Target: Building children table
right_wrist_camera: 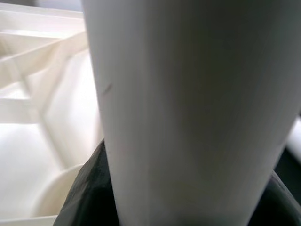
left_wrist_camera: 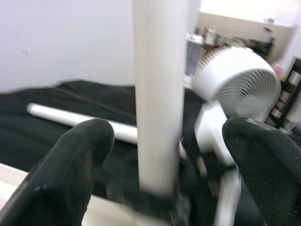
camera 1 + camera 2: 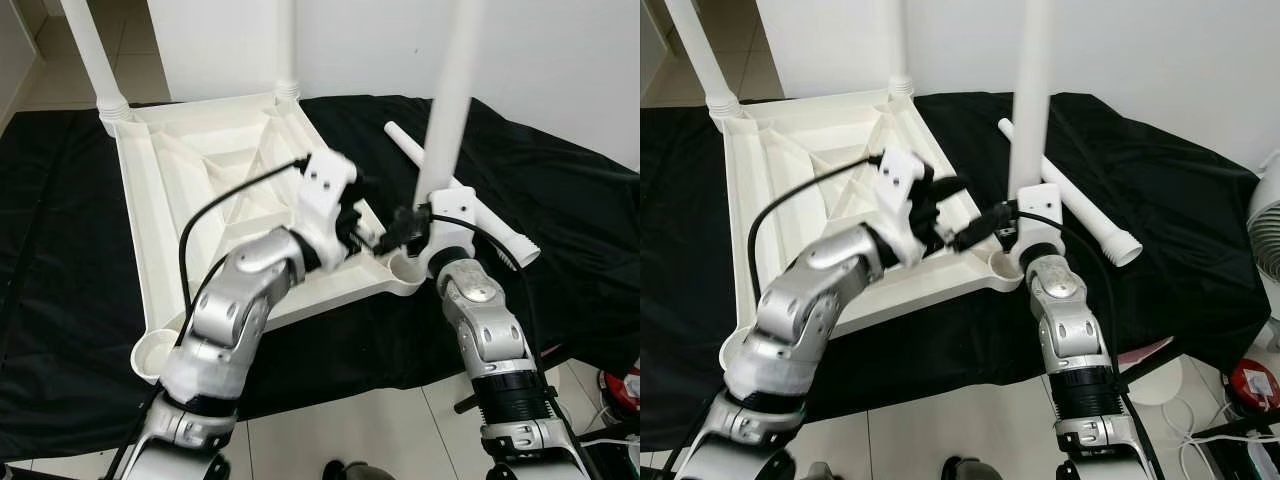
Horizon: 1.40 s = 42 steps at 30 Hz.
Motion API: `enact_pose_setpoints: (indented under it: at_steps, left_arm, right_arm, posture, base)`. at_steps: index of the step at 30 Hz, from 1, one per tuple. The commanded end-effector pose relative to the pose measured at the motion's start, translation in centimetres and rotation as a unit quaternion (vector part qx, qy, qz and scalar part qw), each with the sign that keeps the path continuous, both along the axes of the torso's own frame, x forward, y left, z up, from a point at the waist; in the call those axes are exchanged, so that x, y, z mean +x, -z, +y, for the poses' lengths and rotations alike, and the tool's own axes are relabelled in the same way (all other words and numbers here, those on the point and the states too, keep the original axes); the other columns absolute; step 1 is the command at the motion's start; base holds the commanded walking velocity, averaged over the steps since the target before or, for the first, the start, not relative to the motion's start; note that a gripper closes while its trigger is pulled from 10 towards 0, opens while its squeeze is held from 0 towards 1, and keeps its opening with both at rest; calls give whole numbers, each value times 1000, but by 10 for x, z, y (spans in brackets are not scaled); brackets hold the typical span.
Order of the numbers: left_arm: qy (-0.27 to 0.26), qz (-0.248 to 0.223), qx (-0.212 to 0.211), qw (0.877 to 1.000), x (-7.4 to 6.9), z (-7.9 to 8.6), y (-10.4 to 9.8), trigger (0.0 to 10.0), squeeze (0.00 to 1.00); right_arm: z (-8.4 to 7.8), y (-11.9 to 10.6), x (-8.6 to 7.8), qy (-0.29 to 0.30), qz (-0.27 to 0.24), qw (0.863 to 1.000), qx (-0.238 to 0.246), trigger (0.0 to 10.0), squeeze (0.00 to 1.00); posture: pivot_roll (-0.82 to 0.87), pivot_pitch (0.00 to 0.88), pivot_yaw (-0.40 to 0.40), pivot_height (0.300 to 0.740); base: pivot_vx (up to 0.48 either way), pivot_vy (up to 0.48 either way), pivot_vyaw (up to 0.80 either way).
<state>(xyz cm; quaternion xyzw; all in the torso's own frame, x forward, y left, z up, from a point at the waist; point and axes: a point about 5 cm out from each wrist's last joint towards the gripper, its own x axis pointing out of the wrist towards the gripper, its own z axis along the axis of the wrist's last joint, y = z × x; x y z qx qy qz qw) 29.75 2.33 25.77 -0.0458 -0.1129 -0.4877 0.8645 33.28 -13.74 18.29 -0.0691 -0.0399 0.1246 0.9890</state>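
The white table top lies upside down on a black cloth. 2 legs stand up at its far corners. The right claw is closed around a 3rd leg and holds it upright just above the near corner socket. The left claw is open beside that leg, and its fingers are still short of it. A 4th leg lies flat on the cloth behind the right claw. The left wrist view also shows a white fan past the leg. The right wrist view shows the held leg very close, with the socket under it.
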Motion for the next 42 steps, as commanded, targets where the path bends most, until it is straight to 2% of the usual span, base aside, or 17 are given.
enact_pose_setpoints:
  at_steps: [1,4,10,16,25,26,27,33,41,42]
  left_arm:
    - [-5,12,-5,1000,3,-1,0,10000,0]
    - [-6,3,-6,1000,5,-1,-4,10000,0]
    - [12,-11,-23,1000,7,-5,-16,10000,0]
    - [22,-11,-9,1000,11,-12,-24,10000,0]
    - [17,-14,-13,1000,18,-13,-36,10000,0]
    - [11,-16,-16,1000,20,-12,-37,5922,0]
    - [5,-15,-24,1000,23,-10,-39,0,0]
    - [-5,-11,-38,999,28,-6,-43,0,0]
    - [-9,-7,-26,1000,29,-7,-43,0,0]
    - [-15,-2,-18,1000,30,-8,-42,6118,0]
  right_arm:
    - [3,-6,-1,-23,-5,1000,5,10000,0]
    - [3,-6,-2,-32,-3,999,5,10000,0]
    - [11,-6,-9,-95,-4,995,-19,10000,0]
    - [19,0,-14,-147,8,988,-39,10000,0]
    - [22,3,-15,-161,14,986,-44,10000,0]
    - [22,3,-15,-162,14,986,-44,10000,0]
    - [22,3,-15,-161,13,986,-46,10000,0]
    - [21,3,-15,-161,12,986,-42,10000,0]
    - [20,5,-14,-158,21,987,-37,10000,0]
    - [20,5,-14,-158,24,987,-35,10000,0]
  posture:
    - [47,54,-55,740]
    - [46,51,-54,740]
    - [35,30,-48,740]
    - [35,13,-43,740]
    - [36,0,-36,740]
    - [36,0,-36,740]
    - [34,0,-32,740]
    - [35,0,-29,740]
    - [36,0,-30,740]
    - [36,0,-30,740]
  base:
    - [0,0,0]
    - [0,0,0]
    - [0,0,0]
    - [0,0,0]
    - [0,0,0]
    - [0,0,0]
    - [0,0,0]
    - [0,0,0]
    - [0,0,0]
    - [0,0,0]
